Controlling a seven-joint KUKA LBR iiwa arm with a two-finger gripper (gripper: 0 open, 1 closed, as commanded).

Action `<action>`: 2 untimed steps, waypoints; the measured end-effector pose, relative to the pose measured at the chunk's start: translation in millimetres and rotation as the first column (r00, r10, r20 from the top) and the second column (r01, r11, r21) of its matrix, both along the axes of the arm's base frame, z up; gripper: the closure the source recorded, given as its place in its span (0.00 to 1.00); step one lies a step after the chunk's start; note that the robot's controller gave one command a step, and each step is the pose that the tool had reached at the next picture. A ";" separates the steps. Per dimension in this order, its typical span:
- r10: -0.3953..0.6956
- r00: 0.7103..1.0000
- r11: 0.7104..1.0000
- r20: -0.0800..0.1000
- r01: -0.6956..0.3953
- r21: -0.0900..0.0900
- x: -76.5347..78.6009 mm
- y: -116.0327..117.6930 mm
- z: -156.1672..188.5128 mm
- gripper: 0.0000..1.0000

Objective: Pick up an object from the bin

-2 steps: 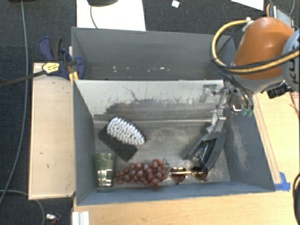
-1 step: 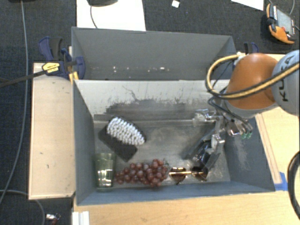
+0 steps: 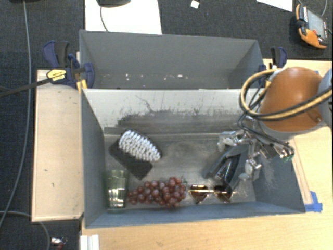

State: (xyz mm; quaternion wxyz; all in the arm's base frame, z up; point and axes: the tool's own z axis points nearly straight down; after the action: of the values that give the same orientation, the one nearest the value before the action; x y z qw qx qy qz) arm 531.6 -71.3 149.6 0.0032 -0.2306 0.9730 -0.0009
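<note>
1. The tool (image 3: 220,179) is seen low in the right part of the bin (image 3: 171,61), close to the near wall. Its two dark fingers are spread apart, and nothing is seen between them.
2. Just below the fingertips, a pair of sunglasses (image 3: 210,194) is found lying flat on the bin floor against the near wall. This is the thing the tool is placed over. Thin gold-coloured wire frames and amber, glossy lenses can be made out.
3. The step in hand is judged to be the approach, with the grasp not yet made.
4. For the next move, a short descent is called for, with the fingers set astride the narrow bridge or one rim. A thin, slippery frame lying flat offers little to be gripped, and the nearby wall limits the room.
5. Left of the sunglasses, a bunch of dark red grapes (image 3: 158,190) is laid out, lumpy and rounded.
6. Further left, in the near corner, a clear glass jar (image 3: 116,189) is stood upright.
7. Behind these, a brush (image 3: 138,149) with a black block and white bristles is set, well apart from the tool.
</note>
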 end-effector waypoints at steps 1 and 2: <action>0.208 0.978 0.978 -0.001 -0.208 0.001 37.1 19.9 -30.8 0.00; 0.373 0.928 0.928 0.008 -0.373 -0.004 47.8 5.0 -75.9 0.00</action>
State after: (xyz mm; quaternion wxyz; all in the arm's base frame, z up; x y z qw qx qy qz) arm 579.4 -66.4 73.7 0.0073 -0.4113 0.9115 -0.0025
